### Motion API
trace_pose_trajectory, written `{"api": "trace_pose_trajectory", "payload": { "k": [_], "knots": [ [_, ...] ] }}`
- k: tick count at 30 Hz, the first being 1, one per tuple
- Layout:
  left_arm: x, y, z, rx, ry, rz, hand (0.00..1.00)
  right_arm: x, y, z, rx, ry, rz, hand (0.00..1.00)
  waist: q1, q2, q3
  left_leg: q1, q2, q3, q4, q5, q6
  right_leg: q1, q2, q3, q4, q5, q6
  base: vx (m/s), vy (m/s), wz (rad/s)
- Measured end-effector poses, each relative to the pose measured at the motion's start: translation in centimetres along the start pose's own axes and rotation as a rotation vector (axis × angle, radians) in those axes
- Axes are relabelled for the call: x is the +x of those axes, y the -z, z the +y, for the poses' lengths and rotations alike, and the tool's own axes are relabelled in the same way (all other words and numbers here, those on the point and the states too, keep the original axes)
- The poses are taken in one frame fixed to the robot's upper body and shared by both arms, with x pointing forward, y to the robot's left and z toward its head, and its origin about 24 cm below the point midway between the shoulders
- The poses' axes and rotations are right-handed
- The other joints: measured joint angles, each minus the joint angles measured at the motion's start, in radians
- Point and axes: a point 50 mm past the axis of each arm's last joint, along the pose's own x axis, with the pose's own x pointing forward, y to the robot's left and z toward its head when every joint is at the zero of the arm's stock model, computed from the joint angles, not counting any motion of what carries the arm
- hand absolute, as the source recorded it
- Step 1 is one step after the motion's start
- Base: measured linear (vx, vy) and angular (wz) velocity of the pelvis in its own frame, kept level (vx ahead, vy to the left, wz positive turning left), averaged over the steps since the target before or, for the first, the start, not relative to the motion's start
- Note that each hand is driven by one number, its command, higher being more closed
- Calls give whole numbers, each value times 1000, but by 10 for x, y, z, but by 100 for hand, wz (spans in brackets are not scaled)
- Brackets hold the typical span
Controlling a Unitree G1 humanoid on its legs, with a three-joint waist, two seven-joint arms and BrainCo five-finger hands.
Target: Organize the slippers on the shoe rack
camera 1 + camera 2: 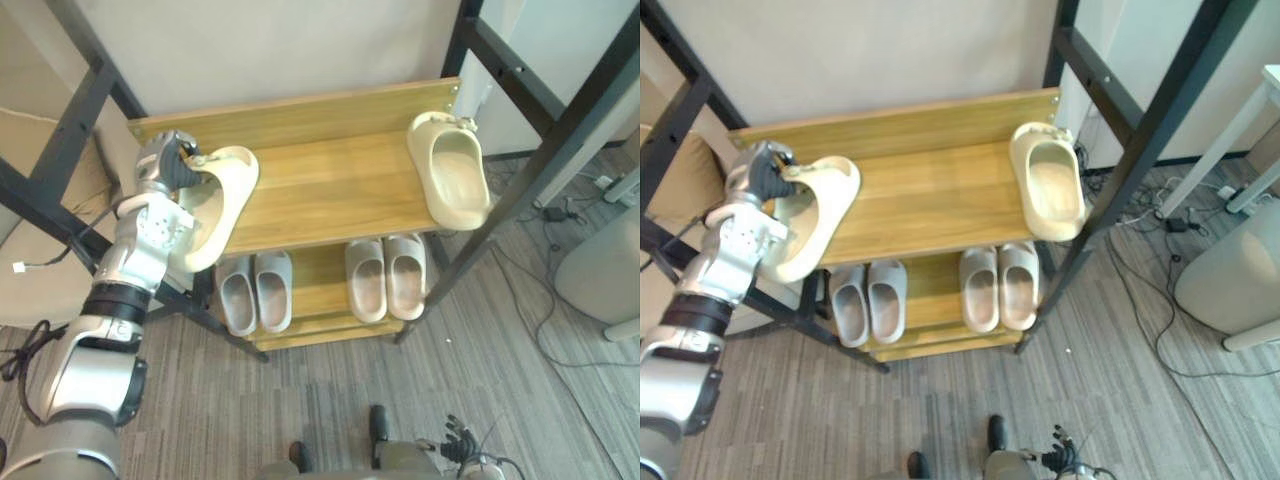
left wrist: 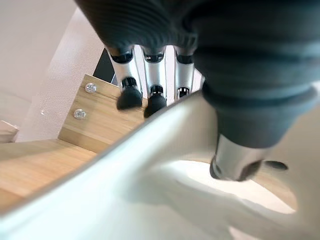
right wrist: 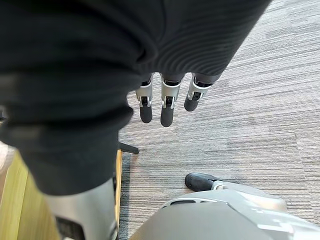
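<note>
Left robot hand [image 1: 168, 160] clamps cream slipper [image 1: 230, 188], long axis back-to-front.

At the frame's left the left hand [image 1: 168, 165] curls round a cream slipper [image 1: 222, 200] at the left end of the shoe rack's [image 1: 330, 185] top shelf; a second cream slipper [image 1: 455, 180] lies at its right end; grey slippers [image 1: 257, 292] line the shelf below.
</note>
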Motion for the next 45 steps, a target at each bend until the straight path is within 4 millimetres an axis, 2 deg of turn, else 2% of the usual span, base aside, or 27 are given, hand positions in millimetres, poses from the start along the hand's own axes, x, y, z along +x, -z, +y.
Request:
{"api": "trace_pose_trajectory", "payload": {
  "k": [10, 16, 18, 19, 21, 28, 33, 36, 41, 45],
  "knots": [
    [0, -7, -8, -89, -2, 3, 100, 0, 0, 0, 30, 3, 0, 0, -1, 0, 0, 3, -1, -9, 5, 0, 0, 9, -3, -8, 0, 1, 0, 0, 0, 2],
    [-7, -44, -25, -214, 2, -110, 100, 0, 0, 1, 30, 2, 0, 0, -1, -1, 1, 3, -4, -28, 10, 0, 1, 22, -7, -29, 0, 1, 0, -11, -1, 8],
    [-11, -67, -34, -274, 12, -175, 100, 0, -1, 1, 29, 0, 0, 0, -2, -1, 1, 4, -4, -29, 10, 1, 2, 23, -8, -30, 0, 1, 0, 0, 0, 0],
    [-12, -70, -35, -281, 13, -183, 100, 0, -1, 1, 29, 0, 0, 0, -3, -1, 1, 4, -4, -29, 10, 1, 2, 23, -8, -30, -1, 1, 0, 0, 0, 0],
    [-16, -90, -43, -327, 20, -237, 100, 1, -2, 2, 27, -2, -4, 0, -10, -1, 1, 4, -4, -31, 10, 1, 2, 24, -8, -33, -1, 1, 0, 0, 0, 0],
    [-21, -106, -57, -357, 57, -274, 100, 3, -7, 3, 22, -8, -10, 0, -39, -1, 1, 6, -5, -27, 9, 1, 2, 23, -10, -32, -2, 2, 1, -3, 0, -1],
    [-10, -130, -52, -326, 35, -331, 100, 4, -9, -2, 13, 3, -18, 0, -39, 6, 4, -4, -13, -10, 10, 4, 7, 3, -17, 0, -3, 12, 5, -21, 10, -9],
    [8, -146, -36, -276, -20, -358, 100, 4, -14, -5, 20, 19, -39, 0, -51, 25, 14, -32, -22, 24, 10, 8, 17, -40, -26, 36, 0, 33, 13, -51, 22, -30],
    [22, -147, -31, -215, -35, -324, 100, 4, -16, -7, 28, 38, -50, 0, -85, 39, 22, -32, -30, 41, 10, 9, 20, -57, -29, 72, 0, 47, 16, -42, 13, -23],
    [31, -148, -22, -171, -58, -307, 100, 3, -17, -9, 70, 51, -58, 0, -94, 45, 44, -36, -32, 70, 11, 7, 24, -76, -30, 106, 0, 57, 16, -55, -5, -21]
  ]
}}
